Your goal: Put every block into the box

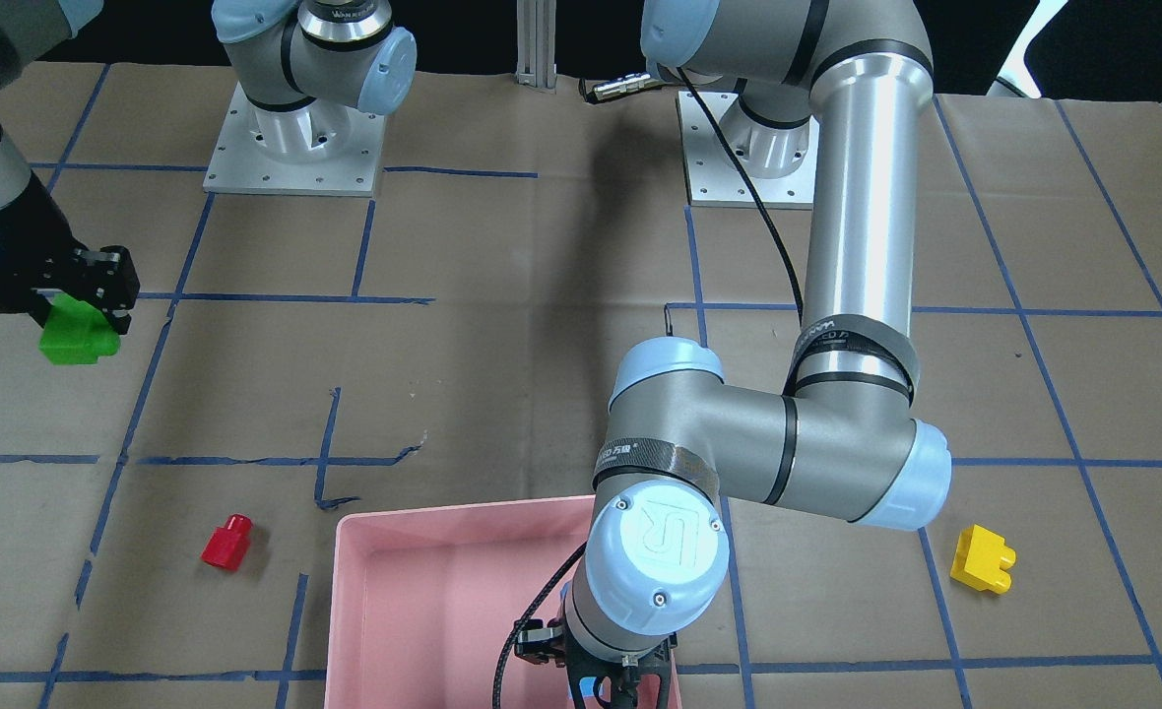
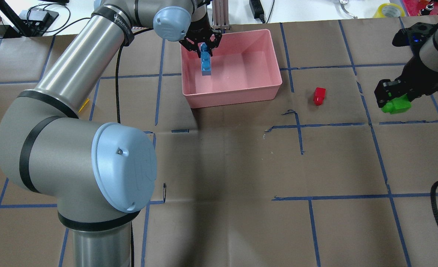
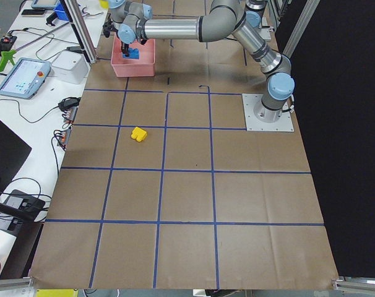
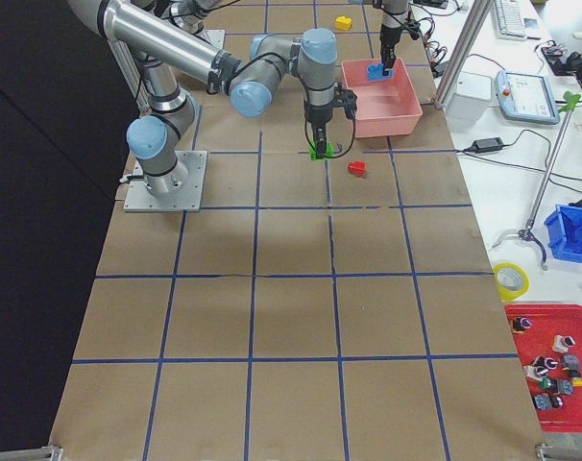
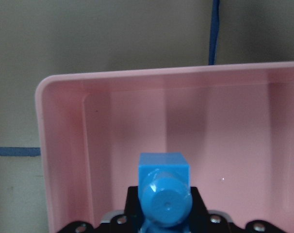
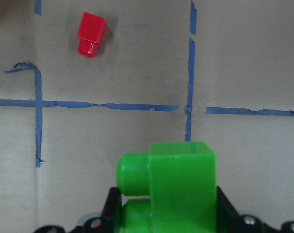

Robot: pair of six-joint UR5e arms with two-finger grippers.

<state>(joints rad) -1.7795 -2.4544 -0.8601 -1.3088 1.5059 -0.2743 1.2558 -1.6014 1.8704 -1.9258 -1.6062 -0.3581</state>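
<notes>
My left gripper (image 2: 203, 47) is shut on the long blue block (image 2: 205, 61) and holds it hanging over the left part of the pink box (image 2: 237, 89); the block (image 5: 164, 194) fills the bottom of the left wrist view, above the box floor (image 5: 234, 145). My right gripper (image 2: 391, 97) is shut on the green block (image 2: 398, 105), high above the table at the right; it also shows in the right wrist view (image 6: 173, 187). The red block (image 2: 319, 95) lies on the table between the box and the right gripper. The yellow block (image 1: 982, 558) lies on the table beyond the left arm.
The left arm's elbow (image 2: 74, 155) fills the overhead view's left side. Blue tape lines grid the brown paper table cover (image 2: 241, 167). The arm bases (image 1: 295, 138) stand at the robot's side. Tablets and cables lie beyond the table's far edge (image 4: 521, 91).
</notes>
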